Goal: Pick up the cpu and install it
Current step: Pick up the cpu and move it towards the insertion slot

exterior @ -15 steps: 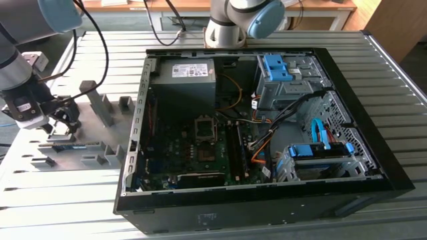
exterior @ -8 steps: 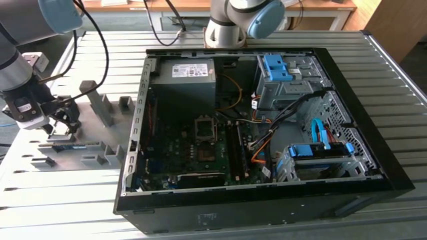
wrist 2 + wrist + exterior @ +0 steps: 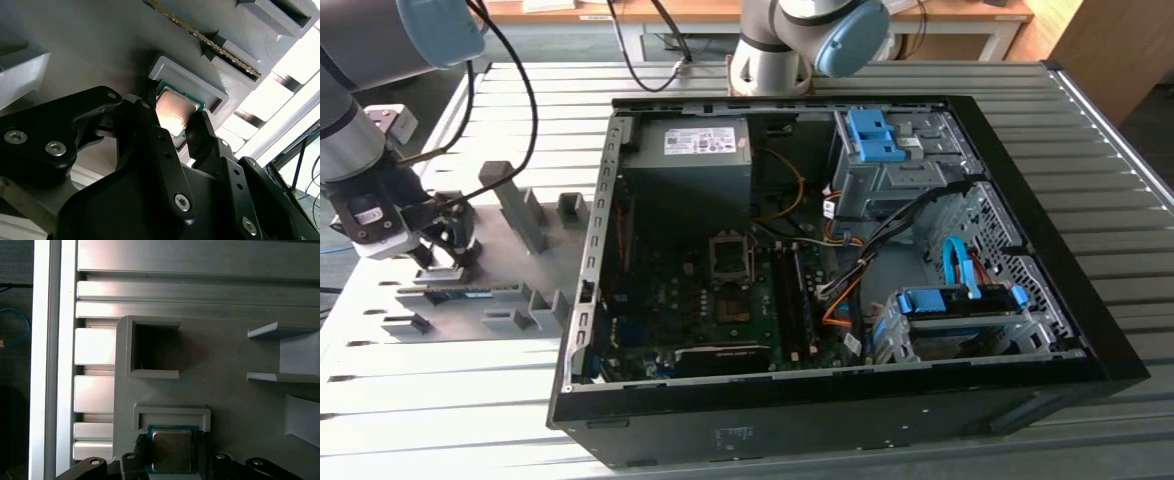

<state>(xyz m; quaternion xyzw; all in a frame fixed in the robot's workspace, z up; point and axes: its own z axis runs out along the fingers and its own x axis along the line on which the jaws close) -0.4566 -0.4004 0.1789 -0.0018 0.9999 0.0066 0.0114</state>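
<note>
The cpu point(image 3: 171, 450) is a small square chip with a silver-grey top. It lies on the grey fixture plate point(image 3: 507, 235) against a low grey bracket point(image 3: 172, 414). My gripper point(image 3: 171, 440) stands over it with one black finger on each side of the chip, not yet closed on it. The second wrist view shows the same, with the cpu point(image 3: 175, 111) between the open fingers point(image 3: 150, 125) of the gripper point(image 3: 176, 117). In the exterior view the gripper point(image 3: 447, 262) is down on the plate at that view's left, well apart from the open computer case point(image 3: 1014, 240) and its motherboard socket point(image 3: 731, 258).
A long narrow memory stick point(image 3: 205, 42) sits in a slotted holder beside the bracket. Upright grey blocks point(image 3: 520, 205) and an empty square pocket point(image 3: 150, 347) rise from the plate. The case holds a grey power supply point(image 3: 687, 150), blue drive brackets point(image 3: 874, 135) and cables.
</note>
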